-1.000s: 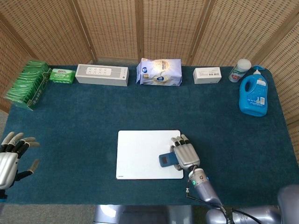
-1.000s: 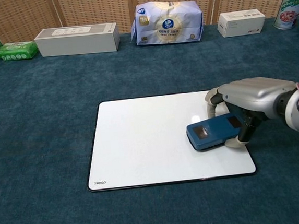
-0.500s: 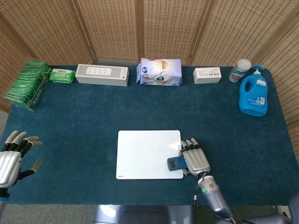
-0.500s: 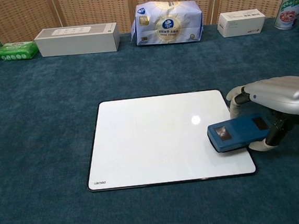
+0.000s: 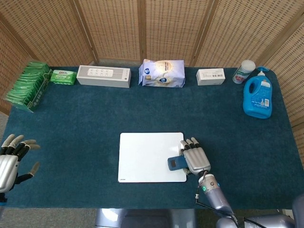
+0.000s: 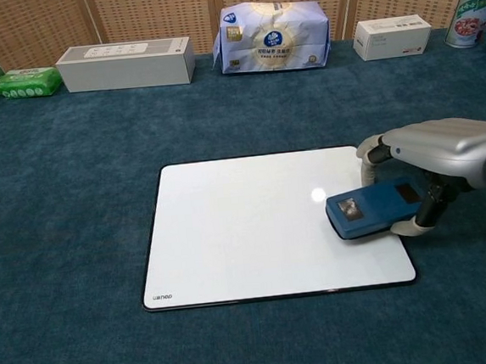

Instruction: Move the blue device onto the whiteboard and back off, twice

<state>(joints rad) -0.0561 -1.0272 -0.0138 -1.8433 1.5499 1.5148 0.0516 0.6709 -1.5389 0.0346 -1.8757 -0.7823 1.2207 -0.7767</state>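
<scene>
The blue device (image 6: 371, 210) (image 5: 175, 163) is a flat handheld unit with a small dark screen, and my right hand (image 6: 432, 157) (image 5: 195, 157) grips it from the right. It hangs over the right edge of the whiteboard (image 6: 247, 228) (image 5: 145, 156), slightly tilted; I cannot tell whether it touches the board. The whiteboard lies flat on the blue cloth in the middle. My left hand (image 5: 12, 159) hovers at the far left near the front edge, fingers spread and holding nothing.
Along the back stand a green packet stack (image 5: 28, 85), a green wipes pack (image 5: 63, 76), a white power strip box, a tissue pack (image 5: 162, 73), a white box (image 5: 211, 76), a canister (image 5: 243, 71) and a blue detergent bottle (image 5: 258, 97).
My right hand first carried the device rightward toward the board's right edge, then shifted it slightly back left and up. The left hand drifted a little.
</scene>
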